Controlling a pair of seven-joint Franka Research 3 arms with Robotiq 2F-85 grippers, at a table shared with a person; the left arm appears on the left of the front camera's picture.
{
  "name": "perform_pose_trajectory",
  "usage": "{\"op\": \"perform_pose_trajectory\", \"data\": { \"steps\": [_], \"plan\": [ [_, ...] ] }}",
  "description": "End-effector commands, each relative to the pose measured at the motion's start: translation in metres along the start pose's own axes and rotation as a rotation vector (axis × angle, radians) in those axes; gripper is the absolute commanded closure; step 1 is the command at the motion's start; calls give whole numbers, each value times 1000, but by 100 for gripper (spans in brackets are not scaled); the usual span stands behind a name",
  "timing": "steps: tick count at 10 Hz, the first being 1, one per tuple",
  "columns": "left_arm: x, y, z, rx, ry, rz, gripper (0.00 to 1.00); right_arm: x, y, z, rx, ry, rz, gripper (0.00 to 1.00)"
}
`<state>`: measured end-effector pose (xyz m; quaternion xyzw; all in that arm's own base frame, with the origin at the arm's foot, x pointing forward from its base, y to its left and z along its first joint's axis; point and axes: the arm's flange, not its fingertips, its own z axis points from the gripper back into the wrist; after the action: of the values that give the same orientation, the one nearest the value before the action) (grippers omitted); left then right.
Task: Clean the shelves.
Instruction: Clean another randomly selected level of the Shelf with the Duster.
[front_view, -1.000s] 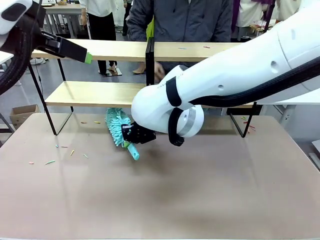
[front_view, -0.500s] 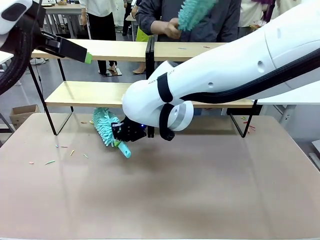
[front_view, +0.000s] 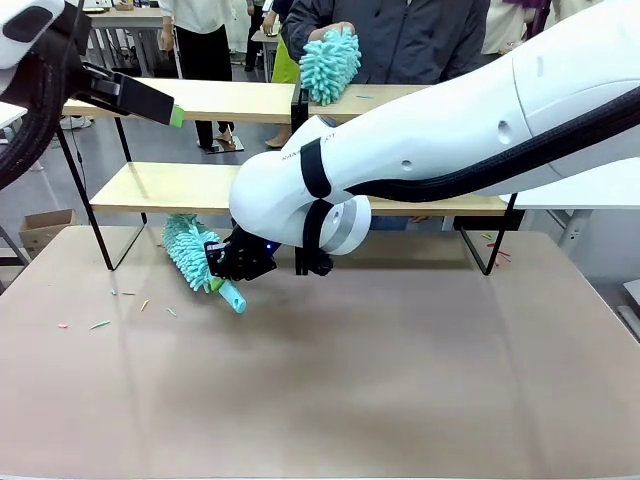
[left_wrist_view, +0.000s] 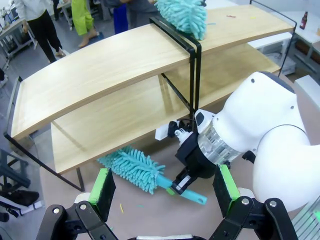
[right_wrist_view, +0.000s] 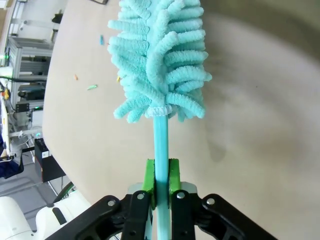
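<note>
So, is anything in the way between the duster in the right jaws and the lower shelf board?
Nothing visible. The duster sits low over the tabletop, just in front of the lower board, whose left section looks bare. The person's duster is up at the upper board.

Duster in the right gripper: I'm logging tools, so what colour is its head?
The duster is turquoise, handle included; clearest in the right wrist view.

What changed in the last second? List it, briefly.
The right gripper, shut on the teal duster, swept it toward the robot's left in front of the shelves. The person's hand brought a second duster down to the top board. The left gripper stayed open, raised.
</note>
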<state>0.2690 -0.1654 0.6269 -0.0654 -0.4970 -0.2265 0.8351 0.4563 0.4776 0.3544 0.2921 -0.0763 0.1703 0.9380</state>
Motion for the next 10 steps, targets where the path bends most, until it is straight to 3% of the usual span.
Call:
{"op": "perform_pose_trajectory", "data": {
  "steps": [1,5,7,8,10],
  "plan": [
    [-5,0,0,0,-8,-1,0,13,5,-2,30,50,51,88],
    [-5,0,0,0,-8,-1,0,22,10,-23,9,111,65,88],
    [-5,0,0,0,-8,-1,0,18,5,-10,30,171,75,88],
    [-5,0,0,0,-8,-1,0,11,-3,4,20,247,73,88],
    [-5,0,0,0,-8,-1,0,-25,-12,36,72,532,85,88]
  ]
}}
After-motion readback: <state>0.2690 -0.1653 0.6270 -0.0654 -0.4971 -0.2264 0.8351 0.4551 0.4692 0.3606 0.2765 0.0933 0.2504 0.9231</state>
